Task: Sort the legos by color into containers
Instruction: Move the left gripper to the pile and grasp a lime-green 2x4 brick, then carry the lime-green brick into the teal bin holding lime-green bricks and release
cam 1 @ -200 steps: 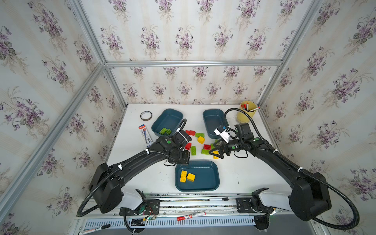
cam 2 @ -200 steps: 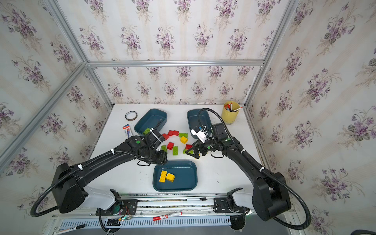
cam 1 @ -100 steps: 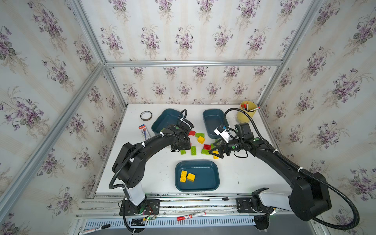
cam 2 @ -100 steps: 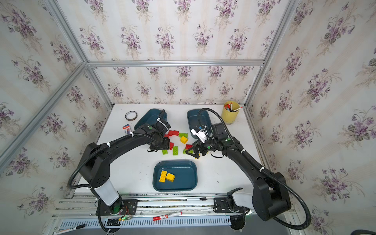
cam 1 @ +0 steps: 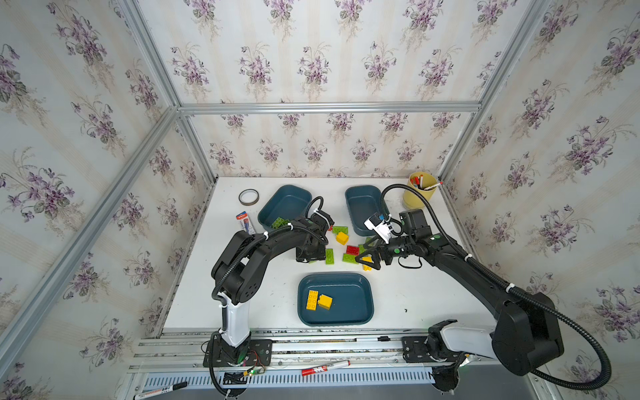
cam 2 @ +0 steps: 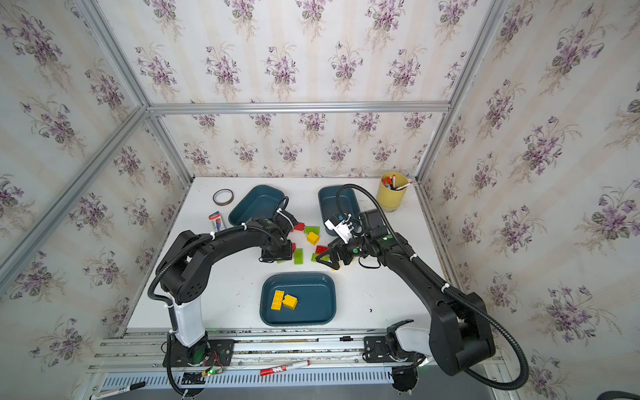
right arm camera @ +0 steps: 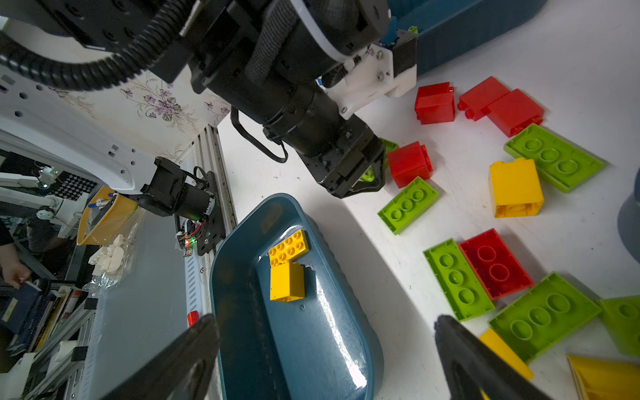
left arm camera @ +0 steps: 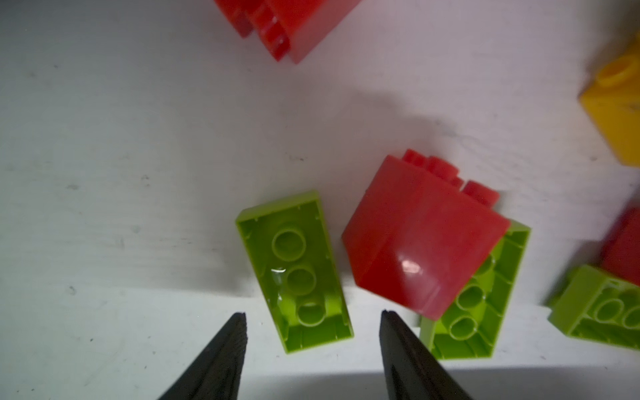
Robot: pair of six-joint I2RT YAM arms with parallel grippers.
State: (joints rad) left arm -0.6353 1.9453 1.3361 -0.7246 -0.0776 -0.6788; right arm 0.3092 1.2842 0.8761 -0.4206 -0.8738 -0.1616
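Loose legos lie mid-table in both top views: red [cam 1: 352, 250], yellow [cam 1: 342, 238] and lime green [cam 1: 329, 256]. Of the three teal containers, the near one [cam 1: 353, 301] holds two yellow bricks [cam 1: 318, 299]. The back left one [cam 1: 285, 207] holds green bricks [cam 1: 278, 222], and the back right one [cam 1: 363, 206] shows none. My left gripper [cam 1: 306, 258] [left arm camera: 311, 315] points down, open, its tips on either side of the end of an upside-down green brick [left arm camera: 294, 270] without touching it. A red brick [left arm camera: 422, 235] leans on another green one beside it. My right gripper [cam 1: 367, 261] [right arm camera: 327, 322] is wide open and empty, with a yellow brick [cam 1: 367, 266] beneath it.
A yellow cup with pens [cam 1: 419, 188] stands at the back right corner. A tape ring [cam 1: 248, 197] and a small red-and-blue pack [cam 1: 245, 221] lie at the back left. A red marker [cam 1: 325, 367] lies on the front rail. The two grippers work close together.
The left arm has folded up with its elbow raised, while its gripper has moved across and down to low over the bricks at the left of the pile. The right arm has not moved.
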